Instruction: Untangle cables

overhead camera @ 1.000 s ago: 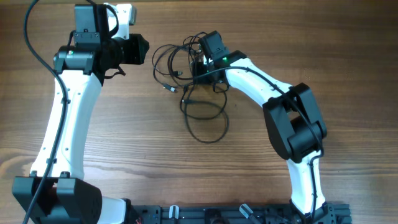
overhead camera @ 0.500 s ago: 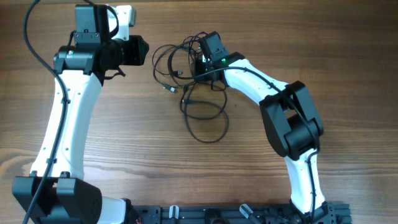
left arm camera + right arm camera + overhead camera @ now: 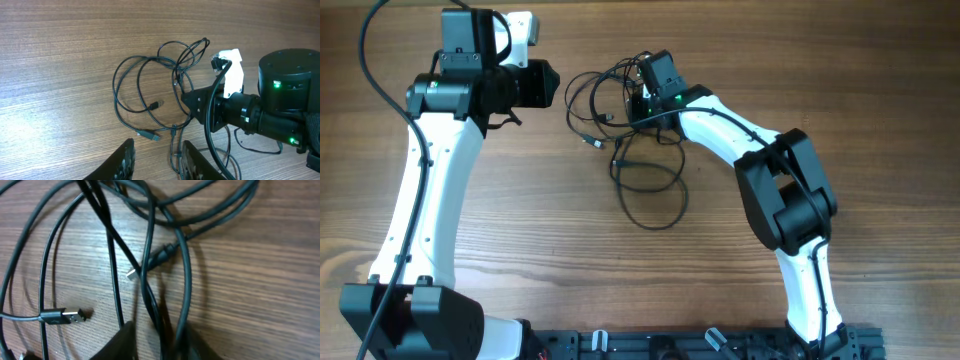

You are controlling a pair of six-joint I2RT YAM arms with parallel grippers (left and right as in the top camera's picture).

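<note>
From overhead, my left gripper (image 3: 552, 82) is hanging over the wooden table (image 3: 880, 60), up at the far left and well apart from the cables (image 3: 618, 72). The cables are lying as a loose black tangle near the top middle, with one wide loop trailing toward the near edge. My right gripper (image 3: 638, 104) is reaching down into the right side of that tangle.

In my left wrist view, my left fingers (image 3: 125, 160) are standing apart with nothing gripped. One strand is lying on the wood beneath the gap between them. The cables (image 3: 176, 62) are spreading out ahead in overlapping loops, and two plugs (image 3: 149, 135) are resting free inside the loops. My right gripper (image 3: 189, 100) is poking in from the right, its tip in among the strands.

In my right wrist view, my right gripper (image 3: 160, 342) is sitting low over the wood with its fingers (image 3: 120, 342) drawn close together. Two strands of the cables (image 3: 186, 265) are running down between them. I cannot tell whether I am pinching them or only straddling them. A small plug tip (image 3: 157, 257) is lying just ahead, and a flat plug (image 3: 62, 316) is lying off to the left.
</note>
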